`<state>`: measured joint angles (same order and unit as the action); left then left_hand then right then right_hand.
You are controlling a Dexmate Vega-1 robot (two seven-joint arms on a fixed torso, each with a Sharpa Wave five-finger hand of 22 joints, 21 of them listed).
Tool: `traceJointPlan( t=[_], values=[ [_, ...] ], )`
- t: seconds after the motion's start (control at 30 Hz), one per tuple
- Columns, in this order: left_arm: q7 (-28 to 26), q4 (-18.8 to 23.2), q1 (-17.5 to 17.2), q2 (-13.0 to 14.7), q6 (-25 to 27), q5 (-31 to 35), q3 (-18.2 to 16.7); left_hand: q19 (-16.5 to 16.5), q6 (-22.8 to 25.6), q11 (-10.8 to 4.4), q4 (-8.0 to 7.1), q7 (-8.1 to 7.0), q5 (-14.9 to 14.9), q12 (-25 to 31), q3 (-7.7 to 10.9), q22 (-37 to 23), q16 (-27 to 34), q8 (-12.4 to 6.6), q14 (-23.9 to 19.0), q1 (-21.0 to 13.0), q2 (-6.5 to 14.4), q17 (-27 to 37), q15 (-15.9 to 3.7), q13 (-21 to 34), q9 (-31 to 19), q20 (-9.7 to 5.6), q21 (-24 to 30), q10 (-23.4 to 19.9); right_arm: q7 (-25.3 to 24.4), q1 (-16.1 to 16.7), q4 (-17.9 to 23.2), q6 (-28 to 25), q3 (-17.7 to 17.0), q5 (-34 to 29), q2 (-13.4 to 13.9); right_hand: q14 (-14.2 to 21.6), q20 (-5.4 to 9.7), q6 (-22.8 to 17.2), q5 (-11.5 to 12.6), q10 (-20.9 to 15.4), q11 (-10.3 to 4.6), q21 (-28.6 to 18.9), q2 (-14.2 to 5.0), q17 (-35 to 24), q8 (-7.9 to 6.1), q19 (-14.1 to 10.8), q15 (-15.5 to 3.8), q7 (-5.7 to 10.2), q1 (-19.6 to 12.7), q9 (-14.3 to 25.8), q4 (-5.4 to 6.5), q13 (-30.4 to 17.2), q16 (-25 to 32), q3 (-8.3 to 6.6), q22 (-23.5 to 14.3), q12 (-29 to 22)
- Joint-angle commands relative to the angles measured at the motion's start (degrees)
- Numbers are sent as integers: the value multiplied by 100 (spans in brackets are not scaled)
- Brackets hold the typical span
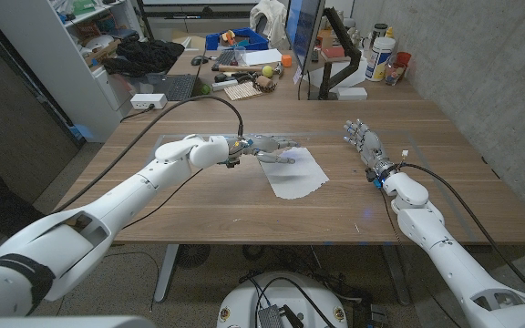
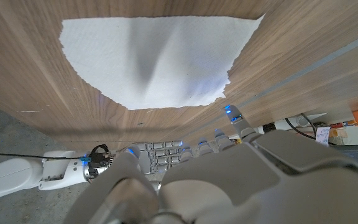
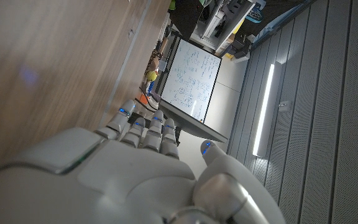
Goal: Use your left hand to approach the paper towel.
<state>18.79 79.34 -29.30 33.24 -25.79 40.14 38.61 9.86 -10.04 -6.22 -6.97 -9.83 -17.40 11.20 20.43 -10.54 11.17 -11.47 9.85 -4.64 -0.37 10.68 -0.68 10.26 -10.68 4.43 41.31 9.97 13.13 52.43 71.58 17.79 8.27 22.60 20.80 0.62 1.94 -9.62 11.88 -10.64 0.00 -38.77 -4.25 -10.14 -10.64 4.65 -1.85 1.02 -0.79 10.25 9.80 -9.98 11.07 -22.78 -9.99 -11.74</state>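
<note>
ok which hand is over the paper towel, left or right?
The left hand: its fingers reach over the near-left corner of the paper towel. The right hand stands well off to the towel's right, holding nothing.

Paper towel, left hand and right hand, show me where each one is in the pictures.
paper towel (image 1: 294, 173), head view, middle of the white sheet.
left hand (image 1: 269, 146), head view, back of the hand over the towel's far corner.
right hand (image 1: 363, 141), head view, middle of the hand, fingers apart.

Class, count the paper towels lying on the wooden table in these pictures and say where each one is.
1. The paper towel lies near the middle of the table, just under the fingertips of the left hand. The arm may hide part of it.
</note>
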Motion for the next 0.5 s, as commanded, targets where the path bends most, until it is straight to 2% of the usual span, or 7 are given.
traceJointPlan(
  t=[0.03, 0.27, 0.5],
  values=[
    [29, -81, 29, -15, -33, 0, 32, 1169, -288, 3, 3, -71, -43, -1, -18, -16, 6, -43, 624, -61, 6, -1, 42, 21, -15, 30, -13, 387, -59, 63, 85, -23, -11, -13, 15, 12, 426, -6, 24, -43, -30, 7, -504, -15, -11, -3, -126, -13, -35, 23, 24, -28, -26, -12, -33, 10],
    [61, -202, 68, -55, -48, -26, 69, 1169, -289, -1, 2, -68, -49, -4, -27, -16, 6, -40, 626, -63, 7, -1, 41, 21, -15, 31, -22, 387, -55, 57, 27, -27, -10, -8, 1, 14, 421, -2, 24, -46, -28, 17, -499, -15, -10, -3, -122, -18, -32, 23, 25, -28, -25, -9, -33, 8],
    [22, -492, 207, -178, -149, -32, 168, 1167, -296, 4, 0, -65, -54, -8, -34, -17, 7, -36, 625, -65, 10, -1, 40, 21, -15, 30, -30, 394, -47, 103, -72, 27, -41, 19, -14, 12, 418, 23, 22, -31, -33, 27, -486, -18, -1, 0, -125, -15, -22, 23, 30, -28, -25, 2, -34, 14]
  ],
)
